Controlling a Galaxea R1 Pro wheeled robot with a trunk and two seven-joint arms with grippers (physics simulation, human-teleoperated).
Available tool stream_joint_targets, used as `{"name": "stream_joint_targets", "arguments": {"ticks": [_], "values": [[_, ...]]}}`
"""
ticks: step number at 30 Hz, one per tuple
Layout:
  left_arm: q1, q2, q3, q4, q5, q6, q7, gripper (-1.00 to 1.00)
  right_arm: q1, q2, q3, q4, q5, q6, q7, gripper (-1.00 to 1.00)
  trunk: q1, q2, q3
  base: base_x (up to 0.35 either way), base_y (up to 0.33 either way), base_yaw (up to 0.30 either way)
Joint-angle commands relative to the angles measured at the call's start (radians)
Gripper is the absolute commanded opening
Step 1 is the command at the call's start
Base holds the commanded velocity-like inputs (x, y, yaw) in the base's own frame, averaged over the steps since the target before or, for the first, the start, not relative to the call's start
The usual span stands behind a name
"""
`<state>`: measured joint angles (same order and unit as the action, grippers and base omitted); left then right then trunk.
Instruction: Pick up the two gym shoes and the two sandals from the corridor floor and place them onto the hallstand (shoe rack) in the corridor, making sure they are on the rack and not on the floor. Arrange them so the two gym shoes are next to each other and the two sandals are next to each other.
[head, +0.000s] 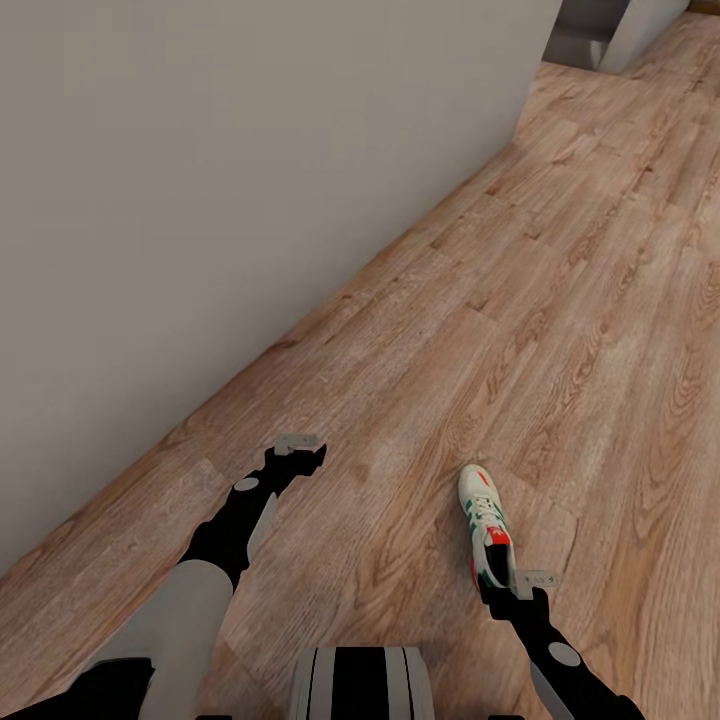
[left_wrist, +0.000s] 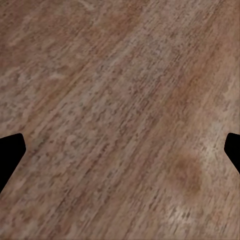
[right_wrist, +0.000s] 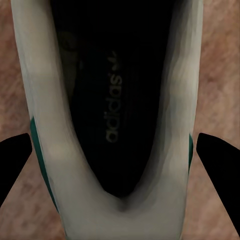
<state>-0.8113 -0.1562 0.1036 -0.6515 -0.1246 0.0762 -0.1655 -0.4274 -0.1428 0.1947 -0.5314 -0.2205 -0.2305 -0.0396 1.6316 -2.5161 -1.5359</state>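
One gym shoe, white with green stripes and a red-orange tongue patch, lies low over the corridor floor, toe pointing away from me. My right gripper is at its heel. In the right wrist view the gripper straddles the shoe's dark opening, and its fingertips touch the white side walls. I cannot tell whether the sole rests on the floor. My left gripper hovers open over bare planks; in the left wrist view this gripper has nothing between its fingers.
A plain grey wall runs along the left, meeting the floor on a diagonal. The corner of a pale-grey unit shows far off at the top right. Wood planks stretch ahead and to the right. My trunk is at the bottom edge.
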Motion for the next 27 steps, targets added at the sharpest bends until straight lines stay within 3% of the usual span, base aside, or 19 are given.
{"name": "stream_joint_targets", "arguments": {"ticks": [1, 6, 27], "values": [[0.0, -0.002, 0.008, -0.002, -0.01, 0.006, -0.009, 1.0, -0.001, -0.001, 0.009, 0.001, -0.011, -0.004, -0.003, -1.0, 0.0, 0.0, -0.001, 0.0, 0.0, 0.0], [0.0, -0.001, 0.008, -0.003, -0.01, 0.006, -0.009, 1.0, -0.001, -0.001, 0.009, 0.001, -0.011, -0.004, -0.003, -1.0, 0.0, 0.0, -0.001, 0.0, 0.0, 0.0], [0.006, 0.008, 0.001, -0.001, -0.013, 0.003, -0.007, 1.0, -0.001, -0.001, 0.011, 0.0, -0.011, -0.007, -0.004, -1.0, -0.01, 0.005, 0.081, 0.0, 0.0, 0.0]]}}
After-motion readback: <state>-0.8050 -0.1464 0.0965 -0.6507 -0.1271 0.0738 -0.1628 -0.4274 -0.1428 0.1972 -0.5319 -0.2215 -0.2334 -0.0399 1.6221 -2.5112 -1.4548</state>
